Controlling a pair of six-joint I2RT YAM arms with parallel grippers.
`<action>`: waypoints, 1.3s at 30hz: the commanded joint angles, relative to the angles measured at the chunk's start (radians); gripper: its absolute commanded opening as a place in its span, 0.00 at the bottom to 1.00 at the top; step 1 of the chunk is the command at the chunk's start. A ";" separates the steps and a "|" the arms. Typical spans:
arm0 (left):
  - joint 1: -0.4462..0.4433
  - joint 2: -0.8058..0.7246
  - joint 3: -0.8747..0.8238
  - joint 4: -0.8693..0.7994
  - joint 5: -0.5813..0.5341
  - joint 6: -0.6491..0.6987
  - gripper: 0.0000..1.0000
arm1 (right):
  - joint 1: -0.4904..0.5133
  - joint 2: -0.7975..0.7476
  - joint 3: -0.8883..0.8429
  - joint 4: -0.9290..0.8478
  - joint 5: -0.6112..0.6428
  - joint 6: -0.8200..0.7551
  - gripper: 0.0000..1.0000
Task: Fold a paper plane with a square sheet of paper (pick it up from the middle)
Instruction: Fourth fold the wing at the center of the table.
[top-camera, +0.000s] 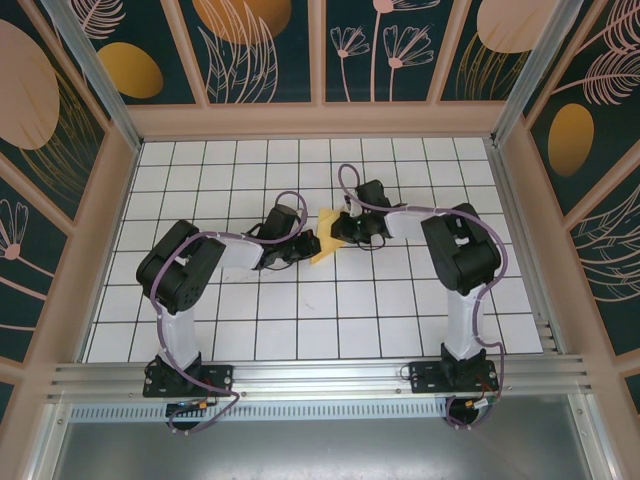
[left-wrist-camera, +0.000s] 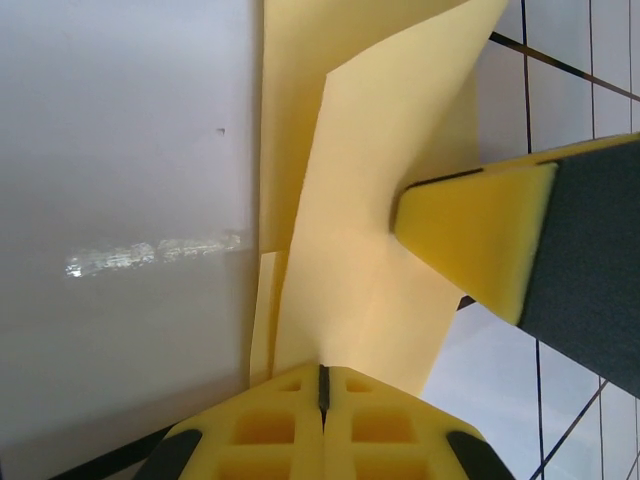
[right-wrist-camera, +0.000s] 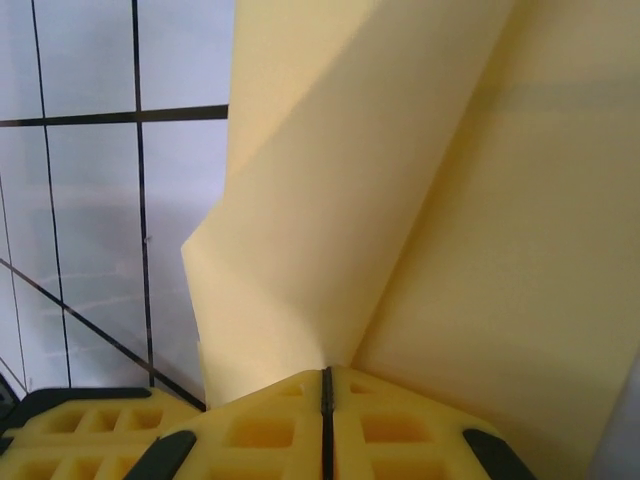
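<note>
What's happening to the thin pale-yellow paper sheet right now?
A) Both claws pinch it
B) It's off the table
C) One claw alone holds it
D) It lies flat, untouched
A: the thin pale-yellow paper sheet is clamped in both the shut, yellow-padded left gripper and right gripper.

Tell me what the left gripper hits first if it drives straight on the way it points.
The left gripper, shut on the folded yellow paper, meets that paper first; just beyond, probably the right gripper's fingers, though depth is unclear.
</note>
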 joint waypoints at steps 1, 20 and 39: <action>0.002 0.044 -0.006 -0.116 -0.043 0.025 0.04 | 0.018 -0.079 -0.026 0.040 -0.014 -0.035 0.08; 0.001 0.041 -0.021 -0.140 -0.046 0.038 0.04 | 0.024 0.080 0.068 0.002 -0.004 -0.047 0.08; 0.001 0.045 -0.032 -0.166 -0.027 0.065 0.03 | -0.109 0.162 0.197 -0.033 0.012 -0.089 0.08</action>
